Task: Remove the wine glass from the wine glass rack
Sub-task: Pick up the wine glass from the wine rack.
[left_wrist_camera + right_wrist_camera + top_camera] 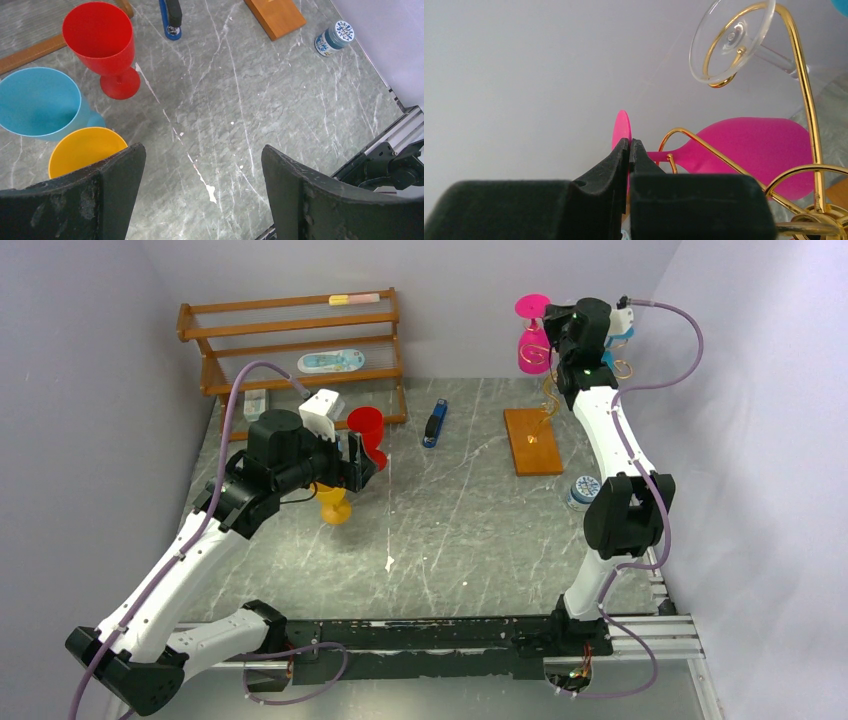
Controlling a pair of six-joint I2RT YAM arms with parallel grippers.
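Observation:
A pink wine glass hangs upside down on the gold wire wine glass rack, which stands on an orange-brown wooden base. In the right wrist view the pink bowl lies across a gold scroll arm. My right gripper is shut on the thin edge of the glass's pink foot disc. A clear glass foot hangs on another arm. My left gripper is open and empty above the table, beside a red goblet, a blue goblet and a yellow goblet.
A brown slatted shelf stands at the back left. A blue stapler lies mid-table. A small blue-lidded jar sits near the right arm. The back and right walls are close to the rack.

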